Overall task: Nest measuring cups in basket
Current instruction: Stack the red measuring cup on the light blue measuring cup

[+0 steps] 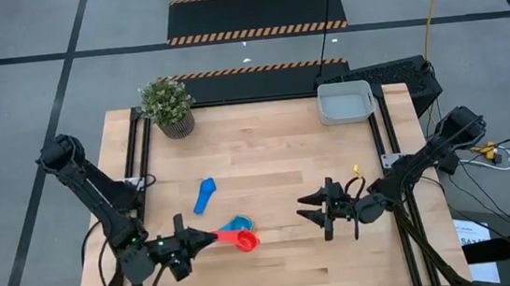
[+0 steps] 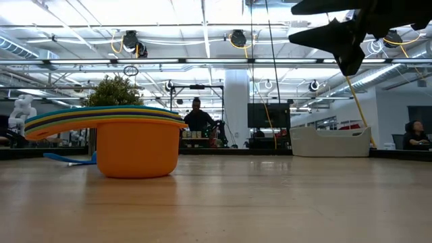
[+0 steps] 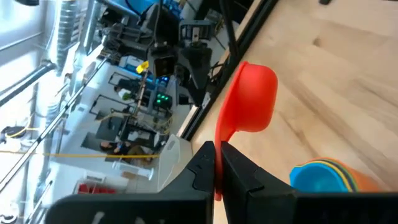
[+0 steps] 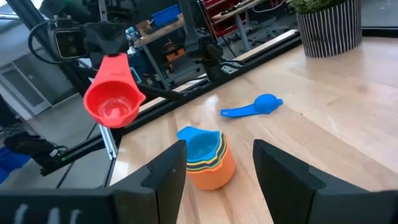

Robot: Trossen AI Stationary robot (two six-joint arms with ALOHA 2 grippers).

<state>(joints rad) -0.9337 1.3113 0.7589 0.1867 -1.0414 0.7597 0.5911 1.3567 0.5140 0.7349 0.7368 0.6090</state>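
Nearest the low camera, the orange-bottomed stack of nested cups [image 2: 135, 143] is sitting upright on the bare wood of the table [image 1: 275, 160], its handles fanning off to one side. I am holding the red cup [image 3: 249, 99] by its handle in the left gripper [image 1: 182, 247], jaws clamped together on it, lifted clear of the wood just beside the stack at the table's near left. From above, the red cup's long axis is running roughly along the table's width, bowl pointing toward the stack and the right arm, handle back into my fingers. In the right wrist view the bowl is hanging below the handle with its open mouth facing across the table.

The right gripper [image 1: 327, 209] is hovering above the near right of the table, jaws standing apart on nothing.

As I am judging it, the nesting is well under way but not finished: several cups are stacked, the red cup is still in the air, and 1 dark blue cup [image 1: 206, 195] is lying alone beyond the stack, handle pointing toward the table's near edge. The grey basket [image 1: 345, 102] is waiting at the far right corner, well apart from the stack, seemingly holding no cups. The potted plant [image 1: 168, 105] is standing at the far left.
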